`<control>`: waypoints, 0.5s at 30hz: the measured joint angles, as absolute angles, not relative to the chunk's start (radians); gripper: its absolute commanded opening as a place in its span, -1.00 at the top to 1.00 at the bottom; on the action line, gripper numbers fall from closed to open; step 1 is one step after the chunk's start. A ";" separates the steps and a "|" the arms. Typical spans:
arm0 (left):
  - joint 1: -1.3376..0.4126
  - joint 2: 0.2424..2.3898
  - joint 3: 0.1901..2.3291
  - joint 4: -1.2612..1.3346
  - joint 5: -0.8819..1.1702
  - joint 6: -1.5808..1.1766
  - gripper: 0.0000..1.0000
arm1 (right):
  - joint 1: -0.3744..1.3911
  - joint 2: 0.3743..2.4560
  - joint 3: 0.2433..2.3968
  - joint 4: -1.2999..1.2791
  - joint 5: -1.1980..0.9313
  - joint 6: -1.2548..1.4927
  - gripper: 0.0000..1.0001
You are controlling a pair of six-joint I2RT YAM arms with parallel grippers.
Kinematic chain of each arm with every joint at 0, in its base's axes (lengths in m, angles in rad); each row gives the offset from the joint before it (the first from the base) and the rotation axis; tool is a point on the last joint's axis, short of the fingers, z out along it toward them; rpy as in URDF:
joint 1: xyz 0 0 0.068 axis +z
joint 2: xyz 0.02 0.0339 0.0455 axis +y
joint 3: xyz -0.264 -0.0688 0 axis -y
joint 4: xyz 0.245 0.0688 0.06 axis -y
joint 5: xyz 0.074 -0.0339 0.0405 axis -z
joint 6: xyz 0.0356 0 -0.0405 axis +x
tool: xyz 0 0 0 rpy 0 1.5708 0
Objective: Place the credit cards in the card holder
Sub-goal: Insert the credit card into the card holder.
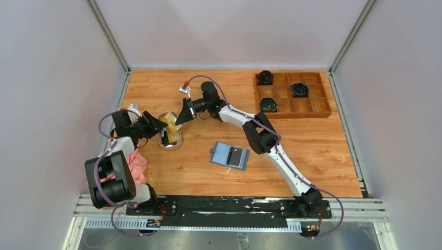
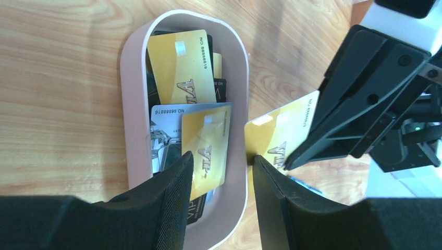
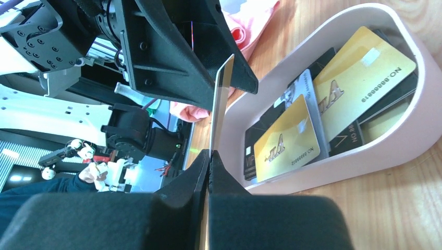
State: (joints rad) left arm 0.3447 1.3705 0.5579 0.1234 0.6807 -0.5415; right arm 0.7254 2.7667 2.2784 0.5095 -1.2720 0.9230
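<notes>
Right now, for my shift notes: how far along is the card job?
Done: nothing sure; the wallet lies open, contents unclear. In hand: the right gripper pinches one gold card near the dish, left gripper open beside it. Left: several cards lie in the dish.

VIP, NO.8888819 on gold card [image 3: 359, 78]

Plain pale grey walls [image 1: 47, 62] enclose an evenly lit wooden tabletop [image 1: 323, 151], aluminium rails [image 1: 108, 34] at the corners.
</notes>
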 measured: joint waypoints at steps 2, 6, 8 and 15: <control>0.344 1.338 0.582 0.058 0.663 -0.516 0.00 | 0.721 2.728 2.238 0.508 -1.274 0.920 1.00; 0.345 1.247 0.621 -0.060 0.603 -0.456 -0.06 | 0.706 2.600 2.109 0.470 -1.293 0.863 1.00; 0.345 1.186 0.628 -0.103 0.587 -0.437 -0.15 | 0.698 2.504 2.042 0.368 -1.298 0.743 1.00; 0.302 0.826 0.620 -0.155 0.612 -0.425 -0.52 | 0.660 2.076 1.789 -0.182 -1.182 0.150 1.00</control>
